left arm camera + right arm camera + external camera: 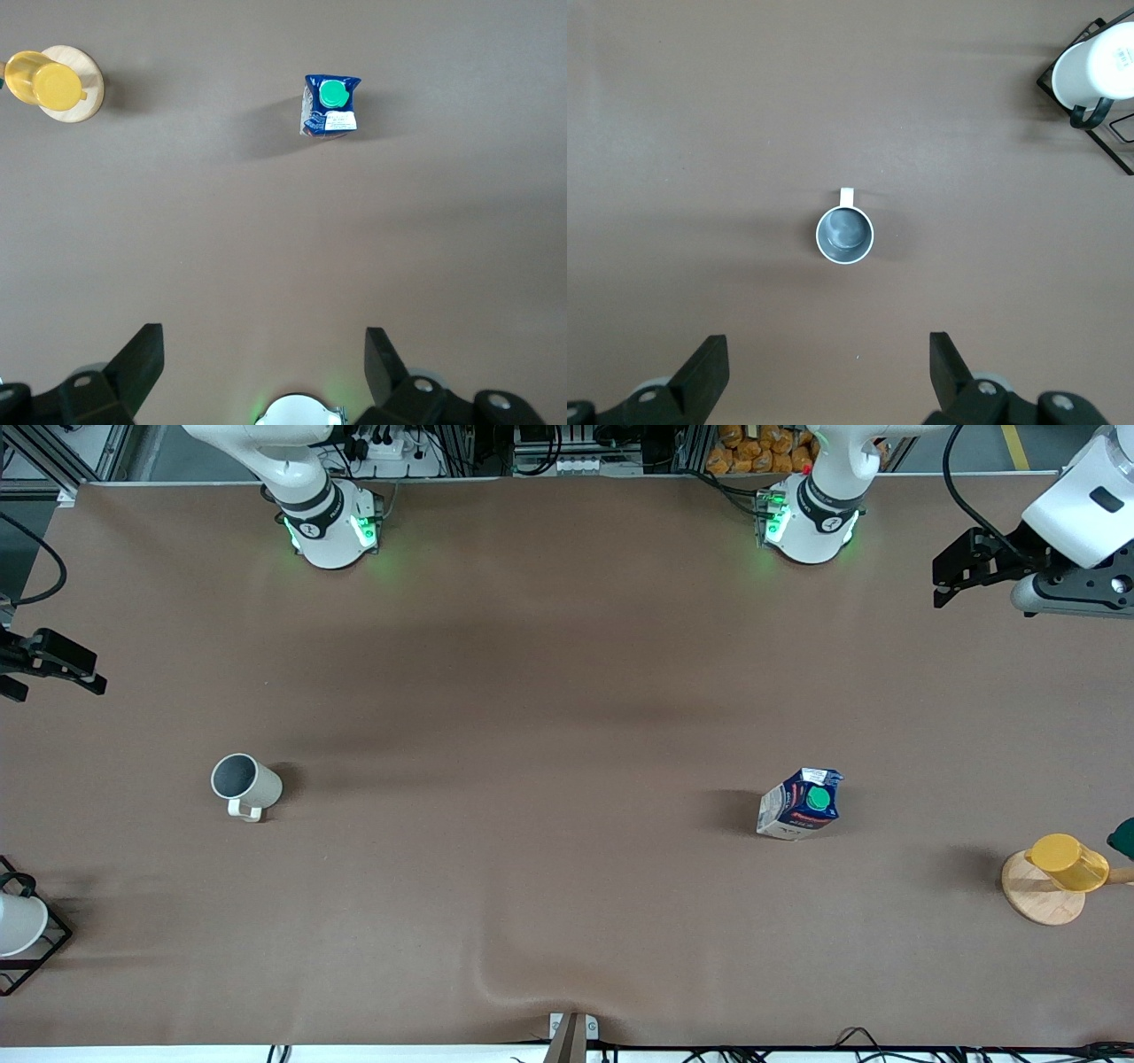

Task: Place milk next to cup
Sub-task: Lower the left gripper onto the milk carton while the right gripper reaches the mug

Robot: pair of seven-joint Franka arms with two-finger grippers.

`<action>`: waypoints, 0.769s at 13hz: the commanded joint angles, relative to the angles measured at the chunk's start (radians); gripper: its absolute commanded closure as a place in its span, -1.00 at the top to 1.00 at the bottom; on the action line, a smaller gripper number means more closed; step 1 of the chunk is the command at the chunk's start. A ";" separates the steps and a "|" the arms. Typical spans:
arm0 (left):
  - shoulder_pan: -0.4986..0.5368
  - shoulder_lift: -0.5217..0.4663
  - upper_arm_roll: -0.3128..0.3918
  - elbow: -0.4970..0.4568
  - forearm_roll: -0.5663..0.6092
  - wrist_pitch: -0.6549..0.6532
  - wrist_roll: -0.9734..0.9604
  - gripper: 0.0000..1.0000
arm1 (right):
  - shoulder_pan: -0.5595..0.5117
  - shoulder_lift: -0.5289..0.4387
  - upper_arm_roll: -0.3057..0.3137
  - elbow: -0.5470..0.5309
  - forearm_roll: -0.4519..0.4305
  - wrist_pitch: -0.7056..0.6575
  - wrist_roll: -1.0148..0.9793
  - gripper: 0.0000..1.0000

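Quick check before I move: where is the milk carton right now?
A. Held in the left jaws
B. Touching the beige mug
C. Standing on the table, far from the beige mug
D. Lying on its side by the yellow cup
C: the milk stands upright toward the left arm's end of the table, the cup sits toward the right arm's end, and both the left gripper and the right gripper hold nothing, jaws open.

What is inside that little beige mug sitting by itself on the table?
Nothing shows inside the mug: the right wrist view looks straight down into a bare grey inside. The milk carton stands apart, toward the left arm's end of the table.
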 commanded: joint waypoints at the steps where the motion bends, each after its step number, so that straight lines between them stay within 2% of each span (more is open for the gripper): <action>1: 0.013 -0.009 -0.010 0.004 0.000 0.014 -0.017 1.00 | -0.005 0.011 0.000 0.020 0.015 -0.014 0.013 1.00; 5: 0.005 0.028 -0.009 0.014 0.001 0.019 -0.019 1.00 | -0.005 0.011 0.000 0.019 0.015 -0.014 0.013 1.00; 10: -0.022 0.222 -0.009 0.093 0.021 0.098 -0.069 1.00 | 0.005 0.011 0.000 0.020 0.017 -0.011 0.013 1.00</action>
